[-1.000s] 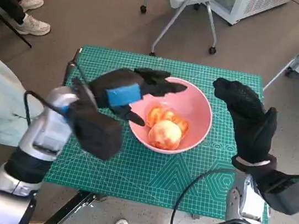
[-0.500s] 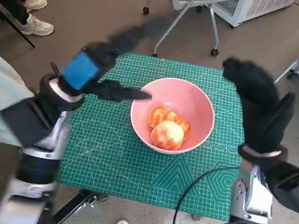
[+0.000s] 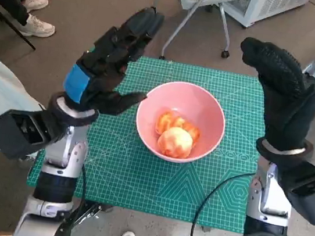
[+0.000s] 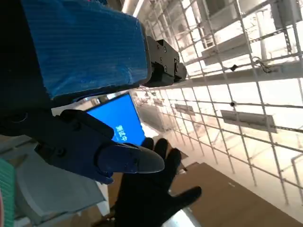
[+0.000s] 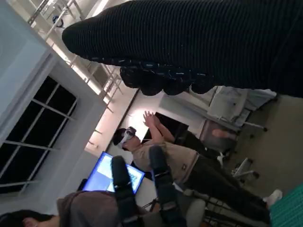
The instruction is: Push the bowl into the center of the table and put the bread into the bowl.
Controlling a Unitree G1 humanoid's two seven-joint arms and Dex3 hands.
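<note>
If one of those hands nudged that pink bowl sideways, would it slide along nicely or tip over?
Probably slide. The pink bowl looks wide and low, so a push near its base seems unlikely to tip it. The bread inside adds a little weight low down. The green mat may grip somewhat, so it might drag rather than glide.

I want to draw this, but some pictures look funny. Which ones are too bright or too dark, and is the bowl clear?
Head view: evenly lit and sharp, the pink bowl and bread clear. Left wrist view: strong glare from bright ceiling lights washes out the background; the left robot hand looms close. Right wrist view: the right robot hand is a dark band, the room behind dim.
</note>
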